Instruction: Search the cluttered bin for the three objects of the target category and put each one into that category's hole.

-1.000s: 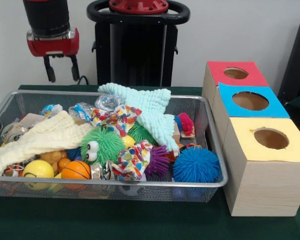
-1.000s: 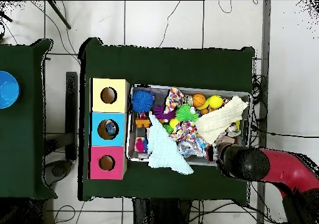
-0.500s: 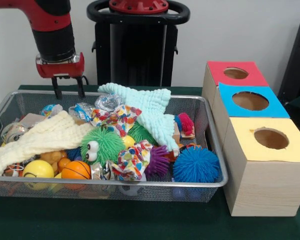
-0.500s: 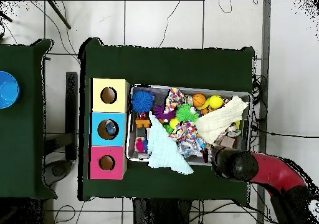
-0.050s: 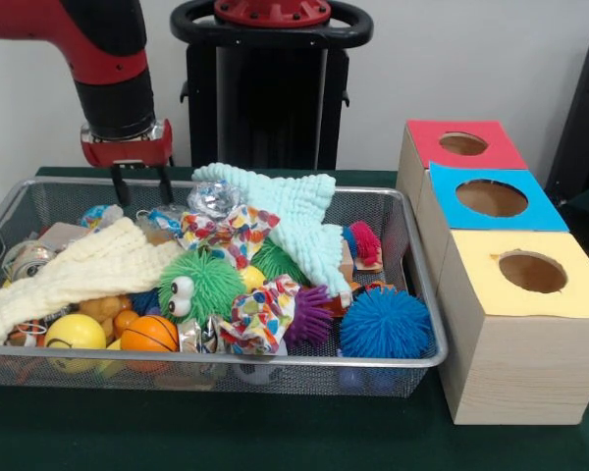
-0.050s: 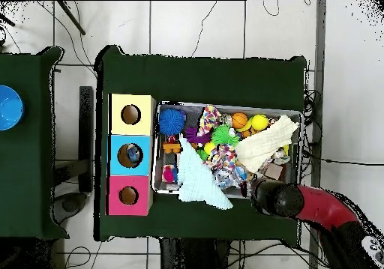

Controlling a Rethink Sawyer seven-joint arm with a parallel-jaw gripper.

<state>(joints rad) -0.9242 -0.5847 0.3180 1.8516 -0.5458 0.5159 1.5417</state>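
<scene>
Three boxes stand in a row at three o'clock of the wire bin [image 5: 412, 285] on the green bench [image 5: 275, 442]: the yellow box [image 5: 525, 324] nearest, the blue box [image 5: 491, 201] behind it, the red box [image 5: 461, 145] farthest, each with a round hole on top. At the bin's near rim lie a blue spiky ball [image 5: 385, 324], an orange basketball [image 5: 149, 335] and a yellow ball [image 5: 76, 334]. Farther in sit a green furry toy [image 5: 199, 285], a cream cloth [image 5: 79, 270] and a mint cloth [image 5: 294, 221]. At eleven o'clock the claw [image 5: 143, 184] hangs spread and empty at the far rim, just above a foil wrapper [image 5: 212, 199].
</scene>
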